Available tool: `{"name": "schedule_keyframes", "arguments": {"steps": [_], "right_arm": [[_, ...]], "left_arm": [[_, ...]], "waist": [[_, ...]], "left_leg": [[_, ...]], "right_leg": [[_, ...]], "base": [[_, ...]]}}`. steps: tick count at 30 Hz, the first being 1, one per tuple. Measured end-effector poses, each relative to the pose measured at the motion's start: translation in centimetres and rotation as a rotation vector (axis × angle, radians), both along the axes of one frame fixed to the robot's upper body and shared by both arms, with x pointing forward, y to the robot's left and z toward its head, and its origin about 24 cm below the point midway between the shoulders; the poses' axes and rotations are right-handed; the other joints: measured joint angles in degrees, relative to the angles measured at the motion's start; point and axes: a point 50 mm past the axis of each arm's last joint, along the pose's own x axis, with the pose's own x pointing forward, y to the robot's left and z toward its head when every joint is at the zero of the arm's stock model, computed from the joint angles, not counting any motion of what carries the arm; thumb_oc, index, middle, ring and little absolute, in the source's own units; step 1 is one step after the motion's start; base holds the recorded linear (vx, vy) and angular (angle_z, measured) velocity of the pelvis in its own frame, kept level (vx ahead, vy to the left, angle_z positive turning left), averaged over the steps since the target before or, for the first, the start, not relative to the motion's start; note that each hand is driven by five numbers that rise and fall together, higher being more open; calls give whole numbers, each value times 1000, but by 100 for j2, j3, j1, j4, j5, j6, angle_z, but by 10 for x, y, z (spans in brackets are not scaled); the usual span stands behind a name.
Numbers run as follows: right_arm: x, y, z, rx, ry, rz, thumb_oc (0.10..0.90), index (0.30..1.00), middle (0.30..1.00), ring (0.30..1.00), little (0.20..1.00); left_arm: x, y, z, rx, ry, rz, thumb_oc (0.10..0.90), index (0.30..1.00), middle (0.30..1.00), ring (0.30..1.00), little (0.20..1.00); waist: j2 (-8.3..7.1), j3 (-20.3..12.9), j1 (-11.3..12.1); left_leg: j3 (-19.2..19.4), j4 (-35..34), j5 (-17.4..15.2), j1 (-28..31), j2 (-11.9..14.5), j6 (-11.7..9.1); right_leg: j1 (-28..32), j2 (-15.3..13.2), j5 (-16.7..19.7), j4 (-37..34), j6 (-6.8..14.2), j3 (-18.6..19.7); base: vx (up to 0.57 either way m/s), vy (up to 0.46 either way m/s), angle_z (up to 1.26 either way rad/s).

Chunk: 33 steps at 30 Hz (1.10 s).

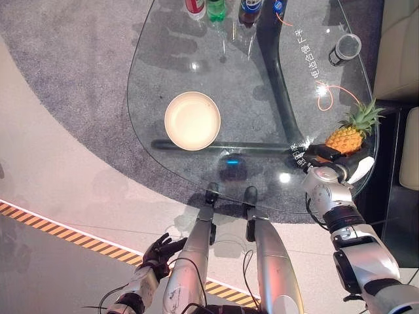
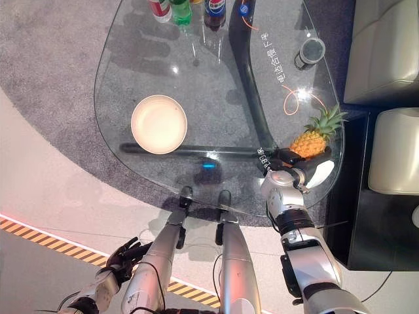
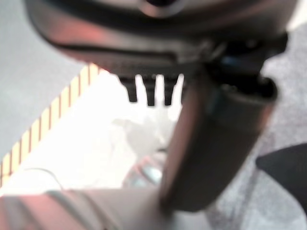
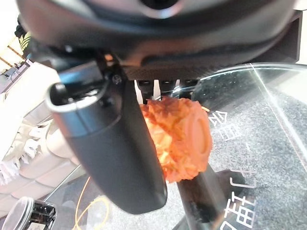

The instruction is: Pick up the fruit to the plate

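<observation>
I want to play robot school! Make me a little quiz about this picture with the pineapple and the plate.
1. True or false: the pineapple is already on the plate.
2. Which hand is at the pineapple? A) the right hand B) the left hand
3. Fill in the word: the plate sits on a ____ table you can see through.

Key:
1. False. The pineapple lies near the table's right edge, far from the plate, which holds nothing.
2. A. The right hand is against the pineapple's base; the left hand hangs low beside the table.
3. Glass.
</observation>
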Motion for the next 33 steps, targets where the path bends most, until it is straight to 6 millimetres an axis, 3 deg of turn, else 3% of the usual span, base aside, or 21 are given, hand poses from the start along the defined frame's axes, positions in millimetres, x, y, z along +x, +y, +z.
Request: {"name": "schedule_keyframes", "arguments": {"steps": [12,13,14,33], "right_arm": [[6,-8,10,52,-35,-1,800,900,900,900,900],[6,-8,10,57,-39,-2,399,556,556,556,499],[6,-9,10,58,-41,-3,100,300,300,300,200],[6,-18,14,53,-35,-23,100,300,300,300,200]], "left_arm": [[2,-1,2,-5,-11,1,800,900,900,900,900],[3,-1,2,-6,-11,1,800,900,900,900,900],[3,-1,2,-6,-12,2,800,900,900,900,900],[5,-2,4,-27,-40,17,800,900,900,900,900]], "waist": [[0,0,26],[0,0,25],[0,0,26],[3,2,39]], "left_leg": [[-27,70,7,-166,-8,-8],[-27,70,8,-172,-8,-8],[-27,73,8,-185,-11,-8],[-31,134,8,-278,-11,-13]], "right_leg": [[-162,0,-4,86,-16,-20],[-169,1,-4,87,-16,-20],[-183,1,-5,91,-16,-18],[-254,4,-5,110,-50,-21]], "base": [[2,-1,0],[0,0,0],[0,0,0],[0,0,0]]}}
